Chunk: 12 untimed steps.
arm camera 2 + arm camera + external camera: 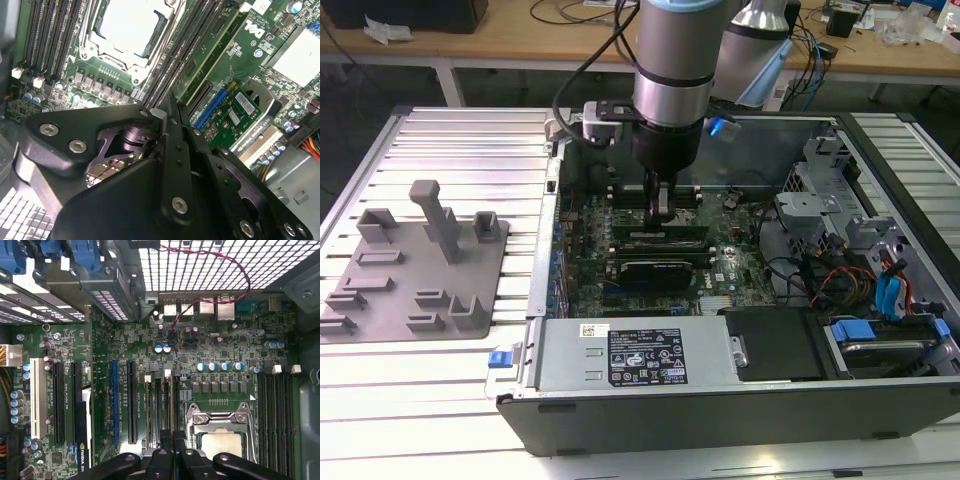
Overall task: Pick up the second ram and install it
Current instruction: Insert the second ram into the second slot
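The flat motherboard (pixel 200 345) is dark green with one blue slot (pixel 114 405). The metal gripper (pixel 173 440) is black, the plastic holder (pixel 420 275) grey.

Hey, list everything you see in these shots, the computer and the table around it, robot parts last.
Open black-and-grey computer case: one, on the table.
Ribbed silver metal table: one, under everything.
Green motherboard: one, inside the case.
Square silver processor socket: one, between black memory slot banks.
Narrow green memory sticks: apparently two, edge-on beside the socket, one in a slot and one in the gripper.
Black expansion card: one, next to the slots.
Silver power supply box: one, along the case's near wall.
Blue drive latches: several, exterior view's right.
Grey moulded fixture tray: one, exterior view's left.
Silver-grey robot arm: one, reaching down into the case.
Black gripper: one, at the memory slots.
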Each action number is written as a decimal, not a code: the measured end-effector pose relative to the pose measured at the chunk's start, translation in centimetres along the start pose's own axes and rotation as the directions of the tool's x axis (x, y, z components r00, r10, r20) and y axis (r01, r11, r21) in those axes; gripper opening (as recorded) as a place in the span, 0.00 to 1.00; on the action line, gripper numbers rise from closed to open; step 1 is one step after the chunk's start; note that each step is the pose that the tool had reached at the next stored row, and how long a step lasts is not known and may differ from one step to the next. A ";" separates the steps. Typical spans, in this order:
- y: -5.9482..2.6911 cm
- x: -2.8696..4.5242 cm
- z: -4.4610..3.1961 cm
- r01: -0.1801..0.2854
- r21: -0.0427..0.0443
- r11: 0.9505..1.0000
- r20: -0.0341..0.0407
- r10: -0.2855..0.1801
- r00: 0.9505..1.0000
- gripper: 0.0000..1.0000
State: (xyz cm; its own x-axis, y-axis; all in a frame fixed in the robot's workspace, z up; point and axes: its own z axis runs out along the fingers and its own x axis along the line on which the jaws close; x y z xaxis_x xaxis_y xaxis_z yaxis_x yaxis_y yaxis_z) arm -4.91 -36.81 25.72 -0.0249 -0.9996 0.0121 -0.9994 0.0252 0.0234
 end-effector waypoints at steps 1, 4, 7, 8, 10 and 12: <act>-0.01 -0.01 0.29 0.000 0.000 1.000 0.000 0.000 1.000 0.09; -0.14 -0.01 0.62 0.000 0.000 1.000 0.000 0.000 1.000 0.09; -0.61 -0.02 0.77 0.000 0.000 1.000 0.000 0.000 1.000 0.09; -0.65 -0.03 0.84 0.000 0.000 1.000 0.000 0.000 1.000 0.09; -0.69 -0.03 1.15 0.000 0.000 1.000 0.000 0.000 1.000 0.09; -0.69 -0.03 1.22 0.000 0.000 1.000 0.000 0.000 1.000 0.09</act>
State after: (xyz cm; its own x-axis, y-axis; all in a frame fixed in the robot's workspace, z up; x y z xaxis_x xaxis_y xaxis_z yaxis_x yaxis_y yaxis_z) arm -4.25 -36.81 24.48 -0.0253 -0.9996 0.0122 -0.9994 0.0256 0.0234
